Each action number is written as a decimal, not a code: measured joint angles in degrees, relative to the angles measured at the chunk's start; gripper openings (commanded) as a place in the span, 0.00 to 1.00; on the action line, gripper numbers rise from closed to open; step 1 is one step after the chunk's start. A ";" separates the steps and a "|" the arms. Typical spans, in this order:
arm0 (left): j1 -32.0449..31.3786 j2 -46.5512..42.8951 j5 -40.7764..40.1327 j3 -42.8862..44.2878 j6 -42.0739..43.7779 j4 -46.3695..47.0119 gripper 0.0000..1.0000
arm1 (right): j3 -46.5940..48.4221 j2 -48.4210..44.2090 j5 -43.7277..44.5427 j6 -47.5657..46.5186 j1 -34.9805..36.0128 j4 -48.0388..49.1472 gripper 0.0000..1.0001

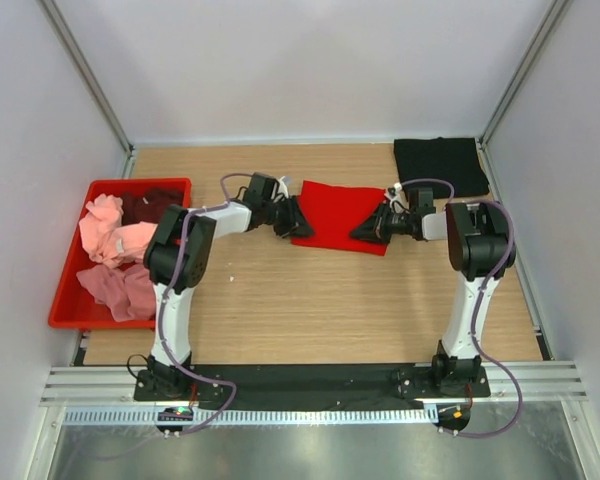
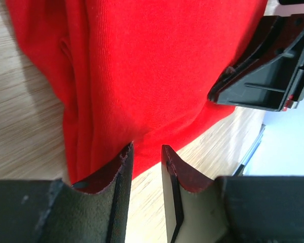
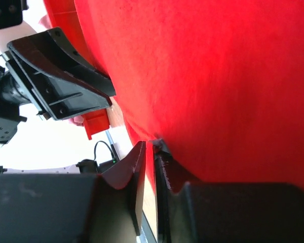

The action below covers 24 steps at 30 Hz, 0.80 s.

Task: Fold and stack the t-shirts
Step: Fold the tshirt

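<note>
One folded red t-shirt [image 1: 330,215] lies mid-worktop [image 1: 330,300] between both arms. The right fingers [image 3: 134,172] stand barely open at its edge. The left fingers [image 2: 122,177] stand slightly spread at its opposite edge, bare wood showing between them. A black t-shirt [image 1: 440,165] lies in the far right corner.

- A robot test lab is shown.
- A wooden table [image 1: 310,310] is closed in by plain white walls [image 1: 280,60] set in metal frames.
- Two robot arms, the left arm [image 1: 170,320] and the right arm [image 1: 467,315], are bolted to a black plate [image 1: 310,380].
- A metal rail [image 1: 310,413] is fixed along the near edge.
- Pink t-shirts [image 1: 110,235] are kept in a red crate [image 1: 140,183] at the side.
</note>
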 measured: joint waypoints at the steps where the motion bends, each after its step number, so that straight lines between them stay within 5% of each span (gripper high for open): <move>1: 0.00 -0.35 -0.42 0.04 0.33 -0.55 0.32 | 0.00 -0.42 0.15 -0.48 -0.17 -0.66 0.24; 9: 1.01 -7.08 -6.73 1.51 3.34 -9.99 0.37 | 2.38 -12.81 13.84 -7.54 -0.85 -17.59 0.62; 17: 1.73 -13.33 -9.77 1.49 5.57 -15.63 0.38 | 8.28 -16.96 33.59 -14.47 -1.64 -31.21 0.70; 24: 1.81 -11.76 -8.74 0.52 5.38 -15.96 0.37 | 15.50 -11.13 40.61 -17.25 -2.78 -34.34 0.75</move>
